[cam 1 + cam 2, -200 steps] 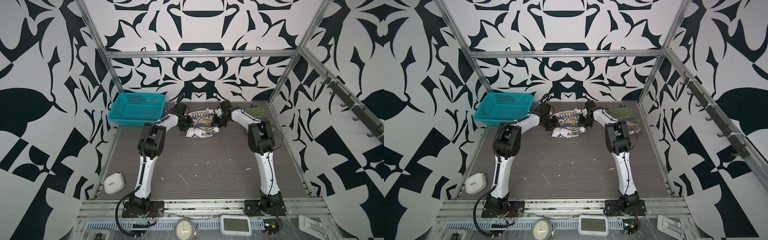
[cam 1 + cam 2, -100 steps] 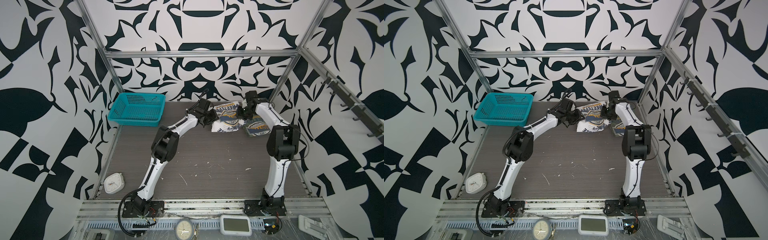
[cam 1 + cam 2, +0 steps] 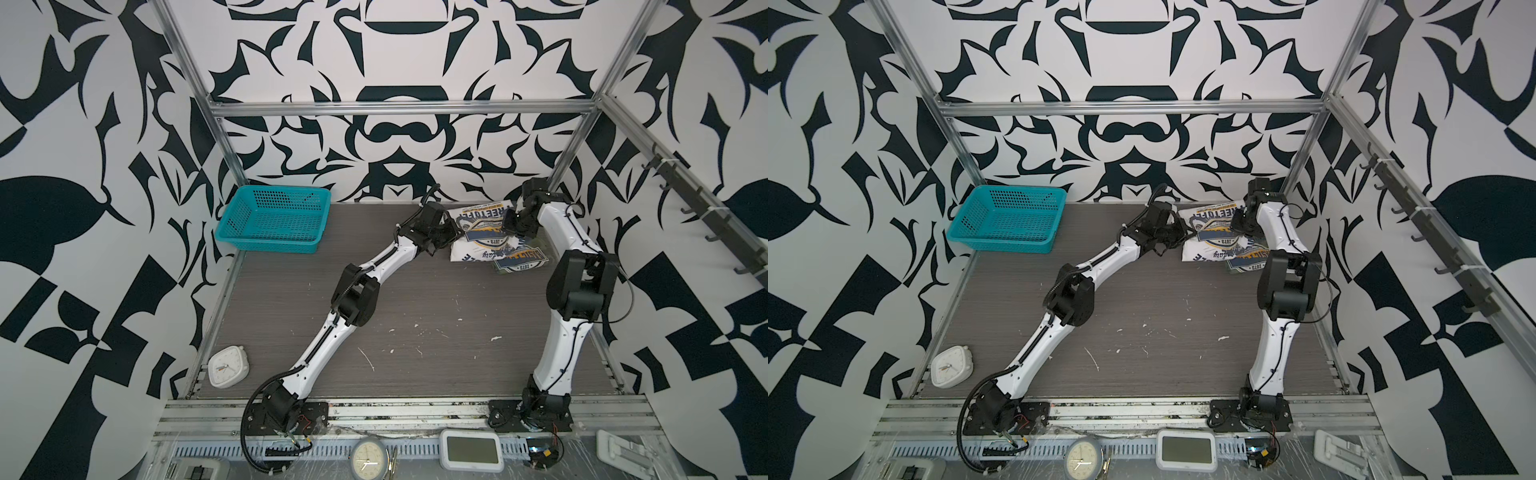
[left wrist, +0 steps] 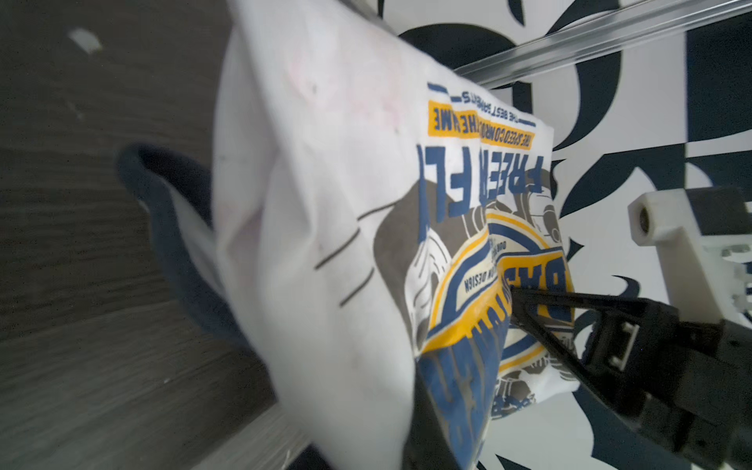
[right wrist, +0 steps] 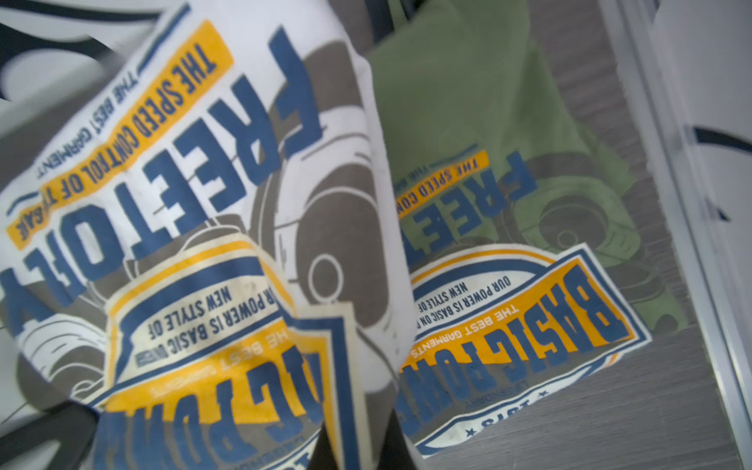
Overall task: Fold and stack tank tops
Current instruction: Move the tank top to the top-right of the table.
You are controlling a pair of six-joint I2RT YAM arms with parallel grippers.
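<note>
**White tank top (image 3: 478,232) gripped from both sides at the 1 o'clock corner of the surface (image 3: 415,311)**
The left fingers (image 3: 452,236) and right fingers (image 3: 508,225) are each clenched on the white tank top's cloth, holding its printed front spread between them. It overlaps the olive tank top (image 5: 468,101), which lies flat just toward 4 o'clock. A teal basket (image 3: 232,232) sits at 11 o'clock.
</note>
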